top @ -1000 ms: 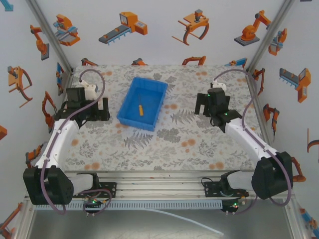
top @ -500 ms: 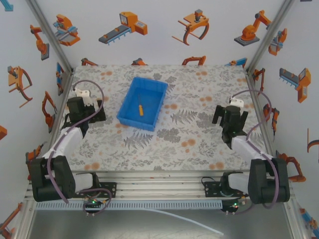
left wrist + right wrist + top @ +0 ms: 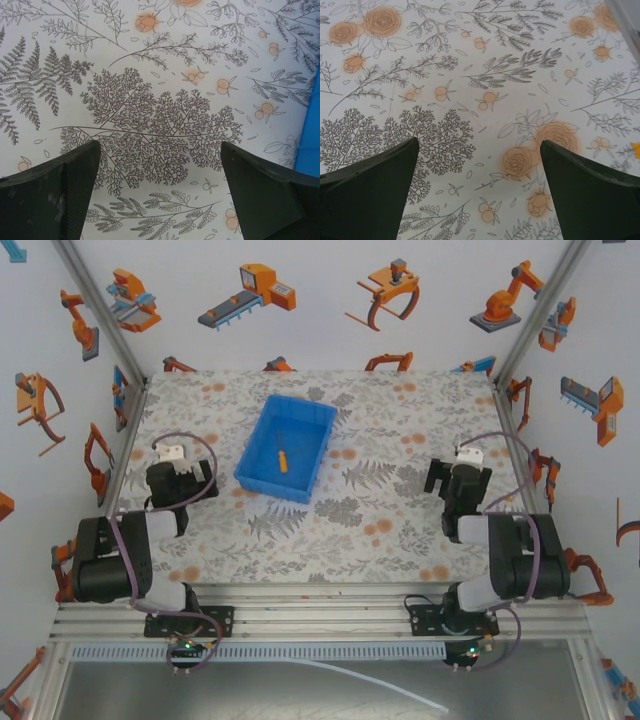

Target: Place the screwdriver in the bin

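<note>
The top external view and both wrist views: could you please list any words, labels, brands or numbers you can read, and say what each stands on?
None: no text can be read in any view.
The bin and the screwdriver show no label; any marking on the screwdriver would be too small to tell.
The wall pictures are drawings of robots and machines, without words.
The tablecloth bears only leaves and flowers.

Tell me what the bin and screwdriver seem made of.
The bin looks like moulded plastic: uniform bright blue, smooth walls. The screwdriver in it seems to have an orange-yellow plastic handle and thin dark shaft, likely metal; too small to confirm.
</note>
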Controlling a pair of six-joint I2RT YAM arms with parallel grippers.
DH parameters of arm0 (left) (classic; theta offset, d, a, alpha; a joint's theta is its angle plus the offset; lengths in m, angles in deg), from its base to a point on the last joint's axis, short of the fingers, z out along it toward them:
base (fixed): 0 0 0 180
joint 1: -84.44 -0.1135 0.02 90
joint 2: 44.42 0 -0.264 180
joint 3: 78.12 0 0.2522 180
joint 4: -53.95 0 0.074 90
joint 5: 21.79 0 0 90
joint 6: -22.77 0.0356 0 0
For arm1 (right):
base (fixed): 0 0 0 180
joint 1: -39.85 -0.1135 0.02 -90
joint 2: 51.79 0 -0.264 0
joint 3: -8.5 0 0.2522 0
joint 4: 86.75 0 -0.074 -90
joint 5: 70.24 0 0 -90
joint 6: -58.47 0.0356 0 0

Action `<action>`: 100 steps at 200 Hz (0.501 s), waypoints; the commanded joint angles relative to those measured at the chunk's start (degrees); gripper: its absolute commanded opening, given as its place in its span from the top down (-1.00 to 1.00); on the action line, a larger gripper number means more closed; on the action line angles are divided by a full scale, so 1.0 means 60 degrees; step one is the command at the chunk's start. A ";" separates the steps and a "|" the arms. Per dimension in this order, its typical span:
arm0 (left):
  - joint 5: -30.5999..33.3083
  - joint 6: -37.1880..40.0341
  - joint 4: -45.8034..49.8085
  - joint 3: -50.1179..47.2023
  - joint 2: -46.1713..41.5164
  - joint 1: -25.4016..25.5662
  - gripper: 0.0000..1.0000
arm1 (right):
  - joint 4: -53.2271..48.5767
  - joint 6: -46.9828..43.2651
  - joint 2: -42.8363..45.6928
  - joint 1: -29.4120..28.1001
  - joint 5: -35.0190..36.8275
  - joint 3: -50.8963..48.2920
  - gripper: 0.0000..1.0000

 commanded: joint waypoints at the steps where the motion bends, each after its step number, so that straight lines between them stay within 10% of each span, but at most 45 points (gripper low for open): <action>1: -0.0277 0.0011 -0.2350 -0.0525 0.0459 0.0088 -0.95 | 0.1710 -0.0168 -0.0384 0.0077 -0.0285 -0.0324 -0.99; 100: 0.0487 0.0074 -0.1535 0.0040 0.0582 0.0379 -0.95 | 0.0905 0.0014 -0.0400 0.0067 0.0193 0.0125 -0.99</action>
